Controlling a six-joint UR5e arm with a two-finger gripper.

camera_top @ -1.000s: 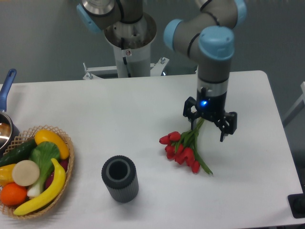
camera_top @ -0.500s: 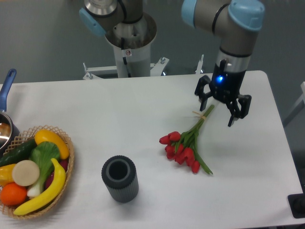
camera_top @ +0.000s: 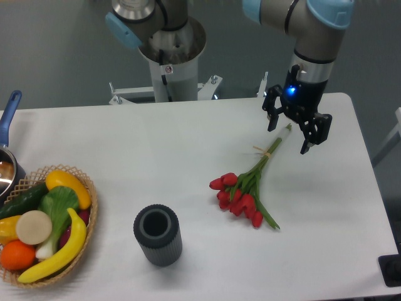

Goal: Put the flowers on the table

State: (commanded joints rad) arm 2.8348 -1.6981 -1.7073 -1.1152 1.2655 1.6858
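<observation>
Arm upright, wrist vertical, gripper [camera_top: 289, 130] pointing down, jaws spread, holding nothing

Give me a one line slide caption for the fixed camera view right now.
Red tulips lie flat on the white table, the open end effector raised above their stem ends.

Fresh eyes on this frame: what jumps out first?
The bunch of red tulips with green stems, tied with tan string, lies flat on the white tabletop, right of centre. The black two-finger hand hangs open well above the stem ends, holding nothing. At the left edge sits a wicker basket of colourful fruit and vegetables, with a dark grey ribbed cylindrical vase standing upright near the front.
</observation>
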